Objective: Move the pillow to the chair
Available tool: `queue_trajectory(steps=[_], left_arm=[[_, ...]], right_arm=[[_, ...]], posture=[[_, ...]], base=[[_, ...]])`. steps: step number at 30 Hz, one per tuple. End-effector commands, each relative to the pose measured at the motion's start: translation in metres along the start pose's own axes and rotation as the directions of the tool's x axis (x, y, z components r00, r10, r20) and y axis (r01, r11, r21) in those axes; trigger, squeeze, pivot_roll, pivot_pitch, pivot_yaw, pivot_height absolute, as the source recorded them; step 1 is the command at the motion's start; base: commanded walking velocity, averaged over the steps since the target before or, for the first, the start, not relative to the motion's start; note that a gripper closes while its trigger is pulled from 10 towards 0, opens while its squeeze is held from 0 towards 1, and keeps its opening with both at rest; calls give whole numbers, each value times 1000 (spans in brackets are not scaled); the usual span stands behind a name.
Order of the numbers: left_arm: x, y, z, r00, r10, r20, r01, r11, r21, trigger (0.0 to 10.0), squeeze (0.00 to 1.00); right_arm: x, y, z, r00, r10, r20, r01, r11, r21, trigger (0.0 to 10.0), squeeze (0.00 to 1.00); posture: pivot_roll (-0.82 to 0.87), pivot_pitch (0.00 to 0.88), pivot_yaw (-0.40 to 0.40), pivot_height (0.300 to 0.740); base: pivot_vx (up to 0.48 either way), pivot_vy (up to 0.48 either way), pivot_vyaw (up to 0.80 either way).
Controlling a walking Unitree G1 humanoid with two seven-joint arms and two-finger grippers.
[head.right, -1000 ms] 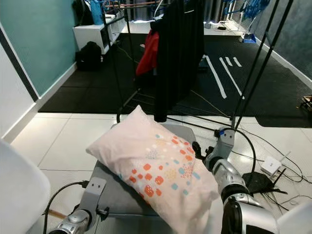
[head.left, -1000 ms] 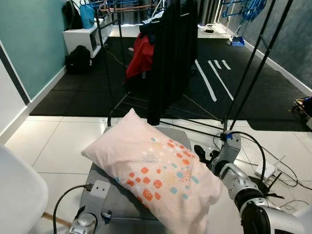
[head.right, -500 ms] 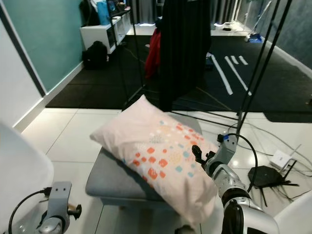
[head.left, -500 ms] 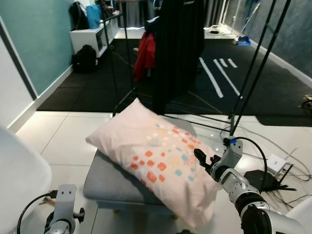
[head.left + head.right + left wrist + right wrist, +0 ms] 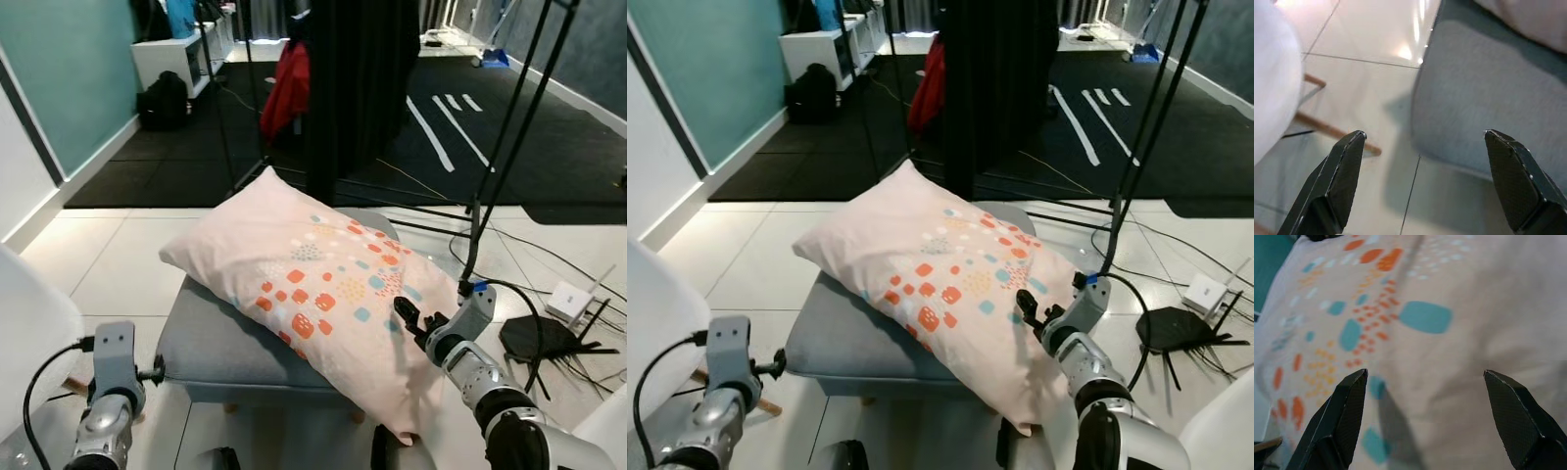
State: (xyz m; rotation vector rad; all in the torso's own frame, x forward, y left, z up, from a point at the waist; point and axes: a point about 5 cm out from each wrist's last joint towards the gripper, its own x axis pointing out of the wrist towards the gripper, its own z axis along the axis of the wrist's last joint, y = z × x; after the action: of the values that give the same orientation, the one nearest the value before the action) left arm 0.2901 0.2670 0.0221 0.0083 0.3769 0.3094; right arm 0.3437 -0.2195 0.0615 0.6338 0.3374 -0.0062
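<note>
A pale pink pillow (image 5: 318, 299) with orange and teal squares lies slantwise on a grey stool (image 5: 230, 348), one corner hanging off the stool's right front edge. The right gripper (image 5: 409, 320) sits just beside the pillow's right edge, fingers spread (whether they touch the fabric cannot be told). The left gripper (image 5: 113, 357) is low at the left, apart from the stool. A white chair (image 5: 29, 338) edges in at far left. Behind stand a black rack (image 5: 509, 127) with dark clothes (image 5: 358, 88) and a red garment (image 5: 284, 93). Cables (image 5: 549, 338) lie on the white tiles (image 5: 108, 264).
</note>
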Motion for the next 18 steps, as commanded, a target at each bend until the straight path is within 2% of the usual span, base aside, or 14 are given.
queue_trajectory(steps=[1, 2, 3, 5, 11, 18], left_arm=[[-2, 9, -1, 1000, 4, 13, -4, 1000, 26, 10000, 0], [-2, 9, -1, 1000, 4, 13, -4, 1000, 26, 10000, 0], [-4, 8, -5, 1000, -12, 17, 11, 998, 61, 10000, 0], [-5, 8, -5, 1000, -17, 19, 16, 998, 66, 10000, 0], [-6, 11, -7, 1000, -16, 24, 15, 998, 58, 10000, 0], [-6, 10, -4, 999, -24, 40, 22, 998, 58, 10000, 0]], right_arm=[[-3, -6, -6, 1000, -23, -7, 24, 997, 72, 10000, 0], [-3, -6, -6, 1000, -23, -7, 24, 997, 72, 10000, 0], [-4, -8, -9, 999, -35, -13, 36, 993, 110, 10000, 0], [-4, -9, -11, 999, -40, -21, 42, 993, 113, 10000, 0], [-6, -13, -17, 997, -64, -46, 68, 992, 106, 10000, 0], [-10, -18, -31, 991, -95, -94, 110, 978, 178, 10000, 0]], posture=[[-63, 121, 13, 530], [-63, 121, 13, 530], [-58, 123, 11, 520], [-56, 123, 8, 515], [-54, 125, 7, 500], [-33, 132, 10, 470]], base=[[0, 0, 0], [0, 0, 0], [0, 0, 0], [0, 0, 0], [0, 0, 0], [0, 0, 0]])
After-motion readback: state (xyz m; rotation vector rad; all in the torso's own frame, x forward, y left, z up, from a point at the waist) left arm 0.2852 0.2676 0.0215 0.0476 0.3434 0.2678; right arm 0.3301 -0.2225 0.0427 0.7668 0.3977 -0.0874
